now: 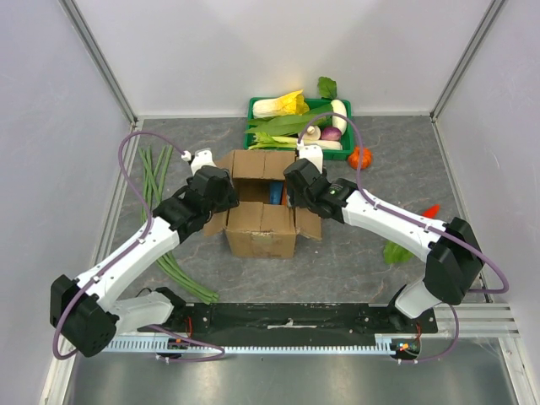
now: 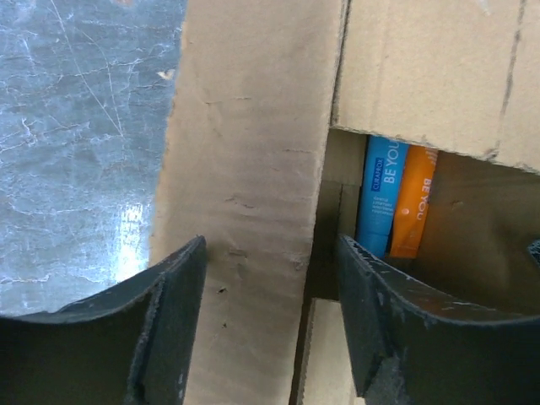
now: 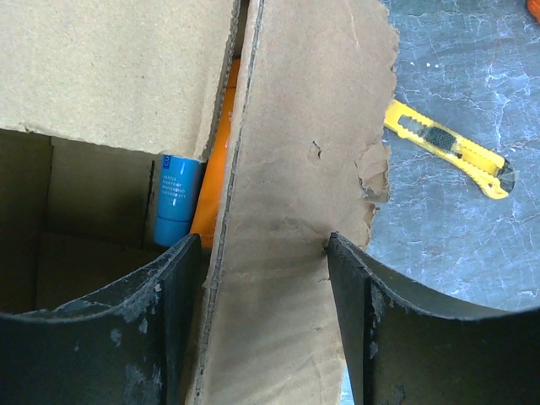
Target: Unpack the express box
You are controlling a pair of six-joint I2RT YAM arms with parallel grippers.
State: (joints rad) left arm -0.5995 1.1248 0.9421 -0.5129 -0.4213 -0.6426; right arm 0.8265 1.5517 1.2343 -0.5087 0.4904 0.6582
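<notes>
The express box (image 1: pixel 260 221) is a brown carton in the middle of the table with its flaps spread. A blue tube (image 2: pixel 381 198) and an orange tube (image 2: pixel 413 211) stand inside it. They also show in the right wrist view as the blue tube (image 3: pixel 175 198) and the orange tube (image 3: pixel 215 169). My left gripper (image 1: pixel 221 190) is open and straddles the left side flap (image 2: pixel 245 186), one finger on each side. My right gripper (image 1: pixel 299 190) is open and straddles the right side flap (image 3: pixel 295 211), whose edge is torn. Neither pair of jaws is closed on the cardboard.
A yellow utility knife (image 3: pixel 447 148) lies on the table just right of the box. A green tray (image 1: pixel 251 108) of vegetables stands behind the box. An orange-red round vegetable (image 1: pixel 360 158), a red chilli (image 1: pixel 429 211), a green leaf (image 1: pixel 396 251) and long green beans (image 1: pixel 156 181) lie around it.
</notes>
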